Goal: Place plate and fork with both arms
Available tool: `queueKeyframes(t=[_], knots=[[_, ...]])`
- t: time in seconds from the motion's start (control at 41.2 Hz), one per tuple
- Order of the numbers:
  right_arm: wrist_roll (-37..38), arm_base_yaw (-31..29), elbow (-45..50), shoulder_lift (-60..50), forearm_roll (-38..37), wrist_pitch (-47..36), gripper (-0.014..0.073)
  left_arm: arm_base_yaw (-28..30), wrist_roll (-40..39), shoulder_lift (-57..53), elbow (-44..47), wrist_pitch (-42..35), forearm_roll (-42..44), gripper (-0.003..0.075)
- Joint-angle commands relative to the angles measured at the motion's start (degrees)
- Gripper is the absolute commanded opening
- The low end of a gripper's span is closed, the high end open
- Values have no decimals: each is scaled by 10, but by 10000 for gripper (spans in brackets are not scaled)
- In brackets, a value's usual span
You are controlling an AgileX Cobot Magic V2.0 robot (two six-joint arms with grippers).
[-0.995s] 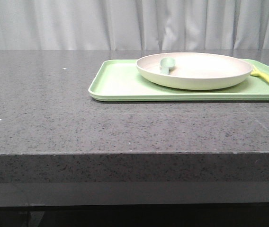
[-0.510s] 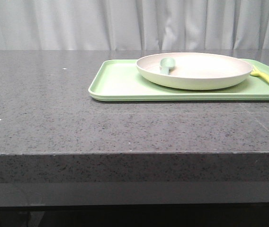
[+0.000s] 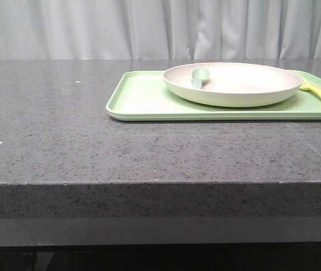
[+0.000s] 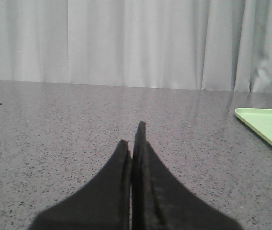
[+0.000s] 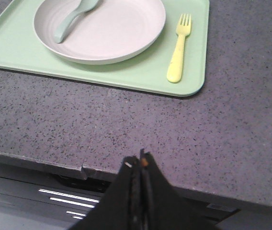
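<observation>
Light-green rectangular tray [image 3: 143, 99] sits flat on dark speckled stone table [image 3: 64, 141], right of centre in front view, running off right edge. Raised rim, rounded corners. Grey-green spoon [image 5: 71, 17] upper left of right wrist frame, bowl end cut off by top edge; in front view only bowl end shows. Tray corner also at right edge of left wrist frame. Pale pleated curtain [image 3: 92, 28] fills top of front frame behind table. Few white specks on table at left.
</observation>
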Motion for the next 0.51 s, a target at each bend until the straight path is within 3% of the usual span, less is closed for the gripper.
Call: queueKeyframes(t=[0.0, 0.413, 0.485], knots=[[-2, 0, -14, 4, 0, -37, -68, 1, -5, -13, 1, -50, -5, -18], [-2, 0, -8, -7, 0, -42, -68, 1, -5, -12, 1, -50, -5, -18], [-6, -10, 8, -33, -30, -59, -68, 1, -5, -12, 1, -50, -5, -18]])
